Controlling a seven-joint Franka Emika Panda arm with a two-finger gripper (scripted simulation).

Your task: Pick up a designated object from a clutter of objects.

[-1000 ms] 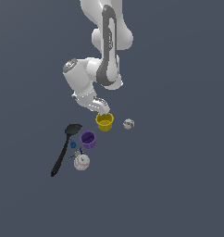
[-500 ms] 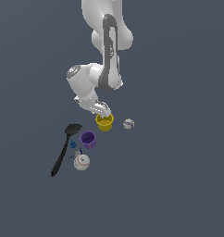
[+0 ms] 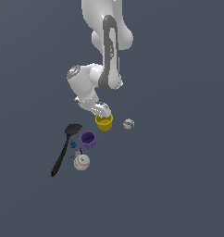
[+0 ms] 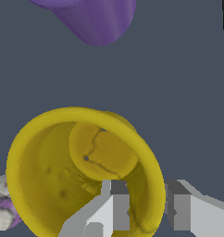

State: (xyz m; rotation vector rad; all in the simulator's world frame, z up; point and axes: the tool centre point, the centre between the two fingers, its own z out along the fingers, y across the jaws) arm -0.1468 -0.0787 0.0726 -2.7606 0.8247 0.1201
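Exterior view: vs 1 s ago the arm has dropped lower. The end effector (image 3: 104, 112) was a bit above the yellow cup (image 3: 104, 123); it's now right at the cup's rim, on the side nearest the arm. The cup itself hasn't moved, same spot on the table (image 3: 178, 185), upright, opening up. Meaning, as I read it: approach is done, grasp about to close, lift not begun. The rest of the clutter is unchanged: purple cup (image 3: 88, 140) near the yellow one toward the exterior view's left and front, black spatula (image 3: 63, 150) further left, blue piece (image 3: 73, 144) between spatula and purple cup, one white ball (image 3: 81, 162) in front of the purple cup, the other ball (image 3: 128, 123) just to the exterior view's right of the yellow cup, apart from it.

Pose: arm folded down from above, elbow bulging to the exterior view's left, wrist pointing down w/ a slight tilt onto the cup.

Wrist view: looking into the yellow cup (image 4: 81, 176), base visible inside. End effector (image 4: 146, 208) straddles the rim wall, one finger (image 4: 115, 203) inside the cup, the other outside. The gap looks only a little wider than the wall, so part open; can't tell if the pads touch yet. Not gripping as far as seen. Purple cup (image 4: 93, 18) beyond, a ball (image 4: 3, 208) at the edge.
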